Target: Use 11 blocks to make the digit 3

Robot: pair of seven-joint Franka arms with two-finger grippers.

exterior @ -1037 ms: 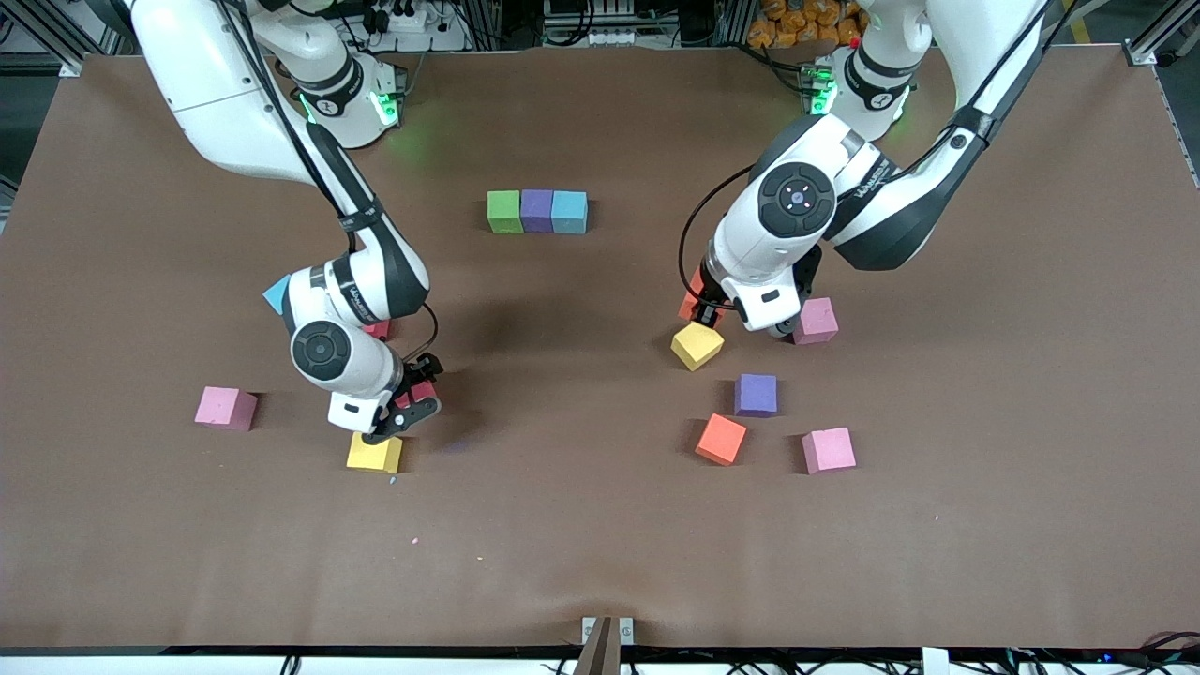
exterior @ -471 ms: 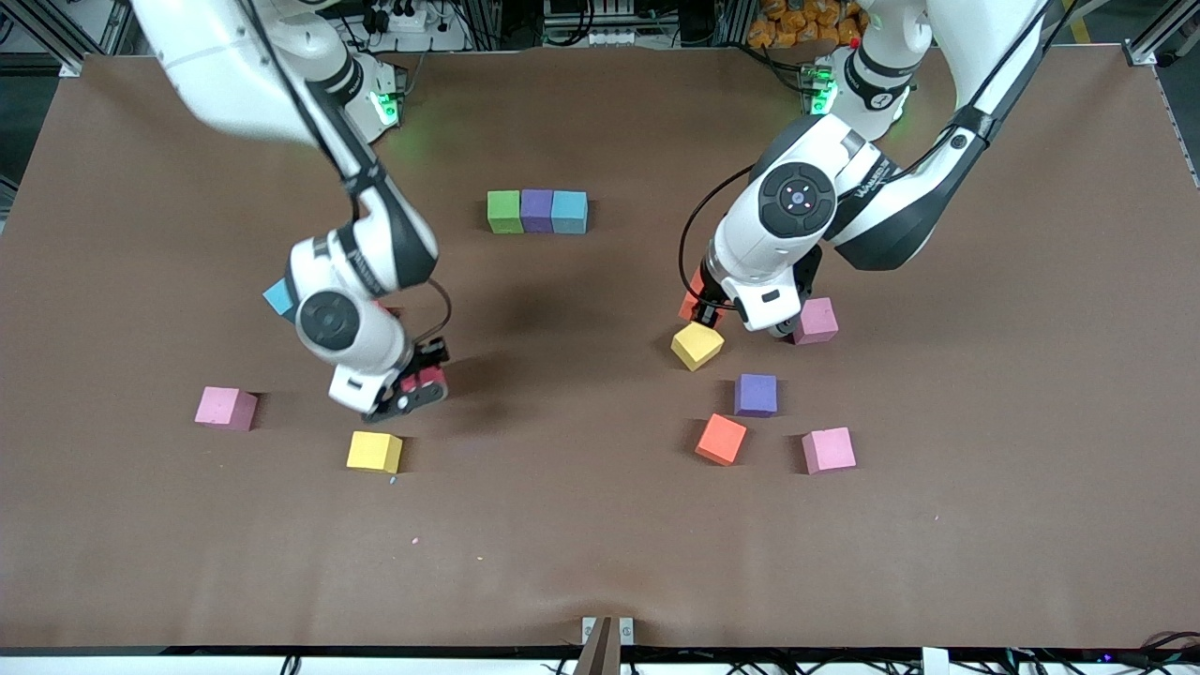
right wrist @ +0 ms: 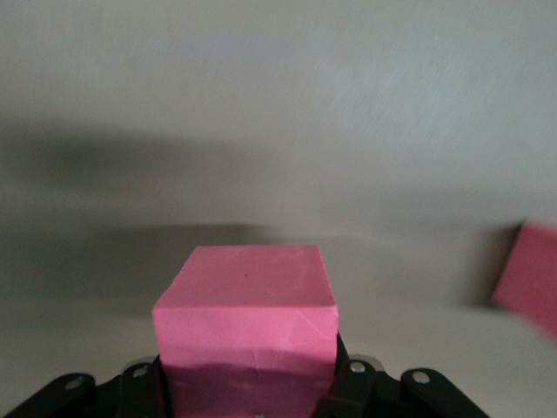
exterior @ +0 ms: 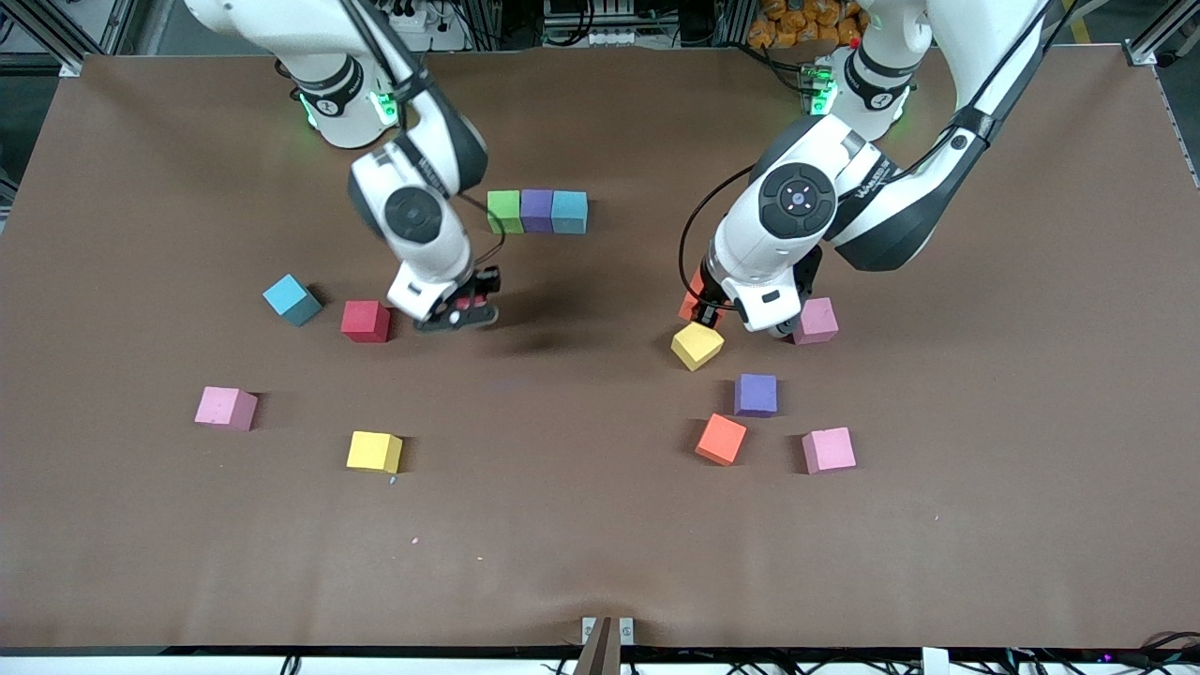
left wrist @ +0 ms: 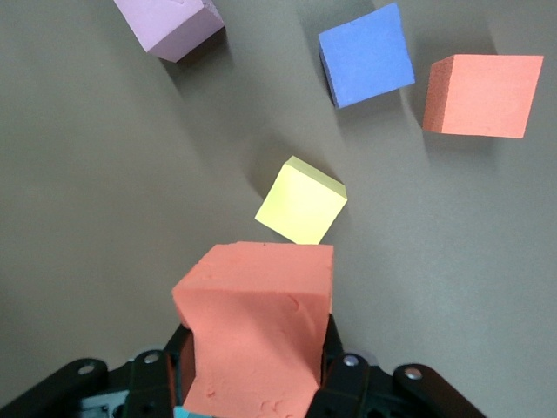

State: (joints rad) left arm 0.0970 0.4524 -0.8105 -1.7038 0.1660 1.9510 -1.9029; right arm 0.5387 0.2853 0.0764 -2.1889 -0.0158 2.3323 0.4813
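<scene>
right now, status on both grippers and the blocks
Right gripper shut on red block, airborne. Left gripper shut on orange block. Row three blocks long. Path clear.

My front camera looks down across the table [exterior: 600, 525] toward both bases. Each wrist camera sits close above its own held cube; left wrist and front share the yellow cube [left wrist: 300, 202] [exterior: 697, 345].

No text, label, brand or number can be read on the blocks or table.
</scene>
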